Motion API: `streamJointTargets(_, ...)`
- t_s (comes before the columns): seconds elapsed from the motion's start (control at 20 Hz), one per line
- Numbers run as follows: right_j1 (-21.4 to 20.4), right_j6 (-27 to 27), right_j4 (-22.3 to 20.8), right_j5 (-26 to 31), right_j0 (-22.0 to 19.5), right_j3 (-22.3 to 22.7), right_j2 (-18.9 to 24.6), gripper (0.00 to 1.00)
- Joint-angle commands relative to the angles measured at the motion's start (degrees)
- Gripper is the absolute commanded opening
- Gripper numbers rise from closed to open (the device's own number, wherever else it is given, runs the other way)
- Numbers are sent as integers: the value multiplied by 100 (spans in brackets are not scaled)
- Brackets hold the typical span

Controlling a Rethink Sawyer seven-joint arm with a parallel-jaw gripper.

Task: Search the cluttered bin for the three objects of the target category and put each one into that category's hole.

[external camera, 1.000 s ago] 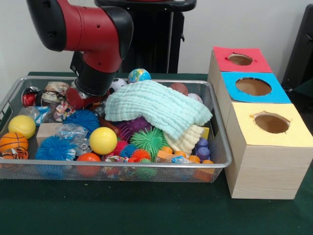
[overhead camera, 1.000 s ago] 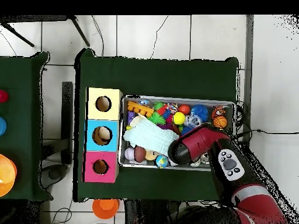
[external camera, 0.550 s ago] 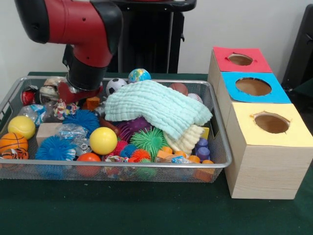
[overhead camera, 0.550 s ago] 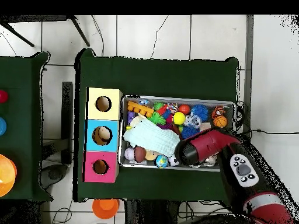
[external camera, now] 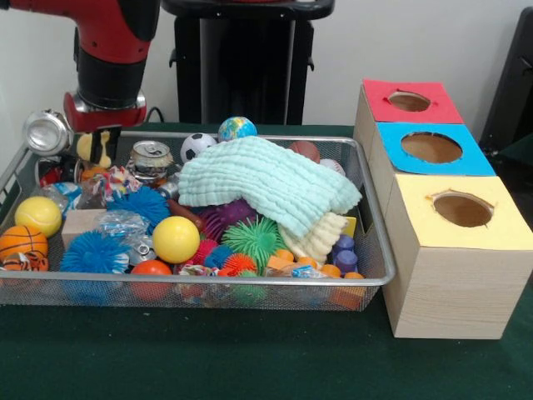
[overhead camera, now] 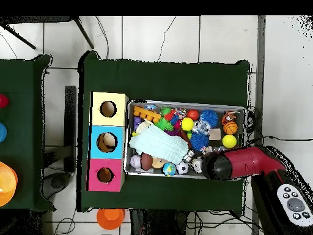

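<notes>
Wire mesh bin: yellow ball near front, mint cloth centre, upright can behind. Gripper at ten o'clock pinches a crushed silver can. Judgement: carry level, well above clutter, towards three-hole box.

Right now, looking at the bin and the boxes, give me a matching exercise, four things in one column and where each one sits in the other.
1. Yellow ball
2. Globe ball
3. Basketball
4. Red-topped box

A. Far rim of the bin
B. Bin's left end in the front view
C. Farthest in the box row
D. Beside the blue spiky ball

Pairs: 1-D, 2-A, 3-B, 4-C
</notes>
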Motion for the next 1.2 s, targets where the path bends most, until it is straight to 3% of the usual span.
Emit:
streamJointTargets(0.05, -145, -1660, 551, 474, -145, 558, 922, 0)
streamJointTargets(0.4, -305, -1512, 861, 255, -402, 738, 1357, 0)
streamJointTargets(0.85, -711, -947, 1606, 27, -811, 1197, 2075, 0)
streamJointTargets(1.2, -810, -432, 1637, -424, -1004, 1693, 2215, 0)
